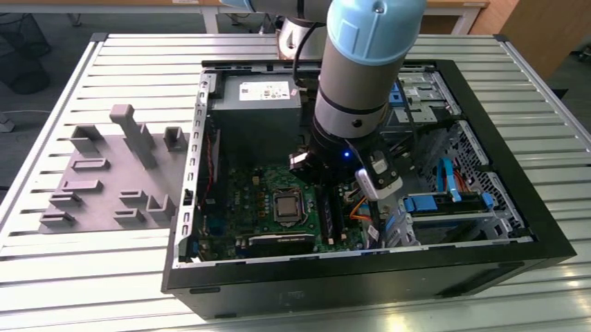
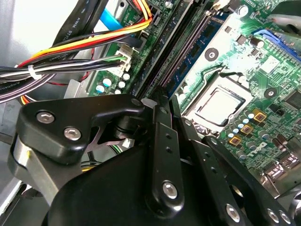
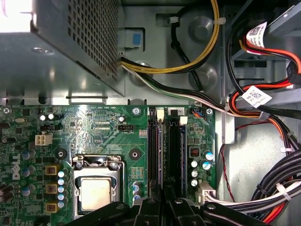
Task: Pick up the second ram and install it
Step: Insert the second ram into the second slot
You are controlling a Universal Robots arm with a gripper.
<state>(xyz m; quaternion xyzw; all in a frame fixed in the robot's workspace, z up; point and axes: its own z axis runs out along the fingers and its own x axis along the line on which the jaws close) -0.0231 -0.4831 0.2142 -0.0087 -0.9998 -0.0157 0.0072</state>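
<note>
Tool (image 3: 164,207) narrow, seemingly clamped on ram (image 3: 162,155); ram edge-on, directly ahead of tool, long axis parallel to black slots (image 3: 175,155) on motherboard (image 3: 94,127); seated or merely above slot: indiscernible.

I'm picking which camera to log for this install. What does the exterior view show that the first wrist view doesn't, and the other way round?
Exterior view alone: the arm reaching down into the open computer case, the slatted table and a grey fixture at the exterior view's left.

First wrist view alone: the long black slots seen close, and the cable bundle beside the board.

Both: the motherboard, its processor socket and the power supply.
</note>
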